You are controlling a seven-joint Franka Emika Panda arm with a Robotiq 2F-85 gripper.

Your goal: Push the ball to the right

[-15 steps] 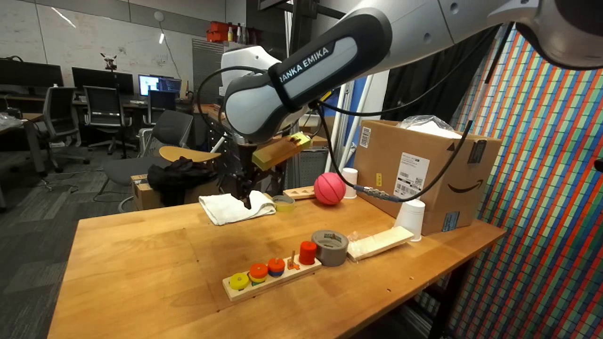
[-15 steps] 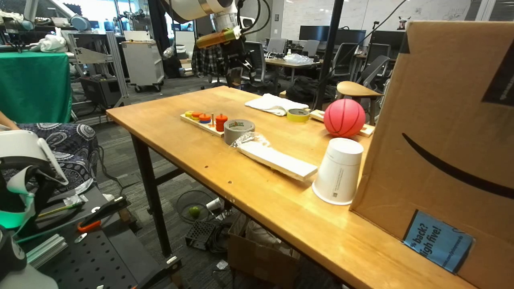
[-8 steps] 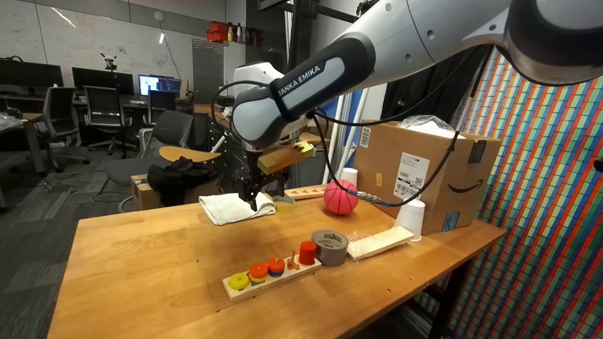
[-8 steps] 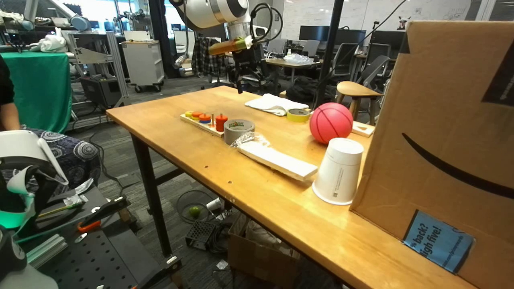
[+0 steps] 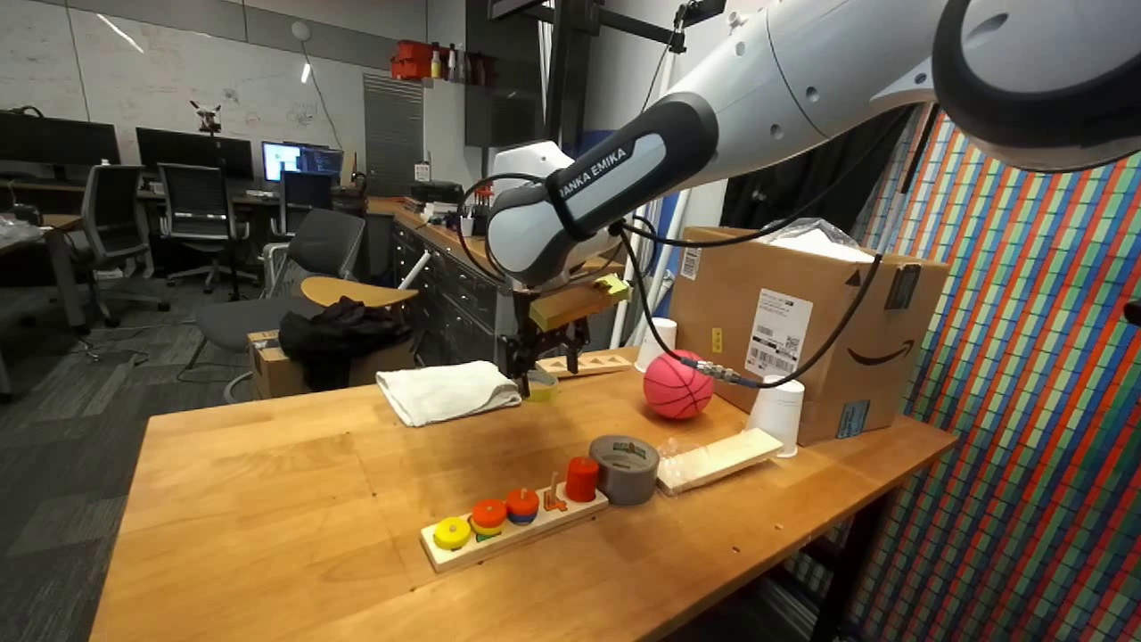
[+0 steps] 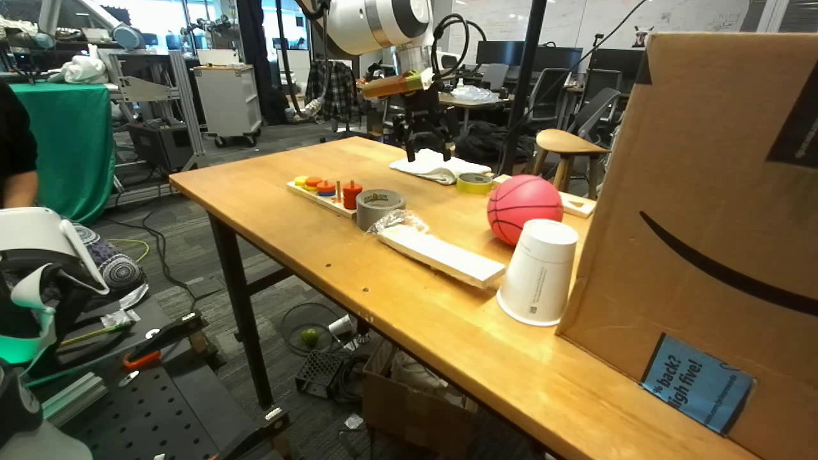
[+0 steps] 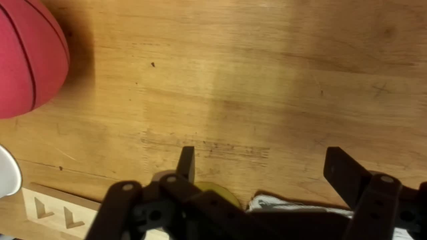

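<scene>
1. In an exterior view: ball [image 5: 678,385] is sitting on the table [image 5: 267,499]. A cup [image 5: 777,415] is standing near it, right as pictured; a box [image 5: 829,303] is standing on that same side. Ball being round, a hard shove could be sending it rolling on, knocking the cup over. Arm [image 5: 624,178] is sloping down from upper right; gripper [image 5: 548,367] is pointing down, left of the ball as pictured, well apart. Cable [image 5: 716,371] is crossing in front of the ball; can't tell if touching.
2. In an exterior view: cup is hiding a bit of the ball; a board [image 6: 441,257] is lying near the ball. A crooked push could be running the ball into either. Gripper is hanging in midair, clear of the ball.
3. In the wrist view: fingers [image 7: 343,171] are standing wide apart, gripping nothing. Ball is showing top left, outside the gap. One fingertip catching it off-centre could be spinning it sideways.
</scene>
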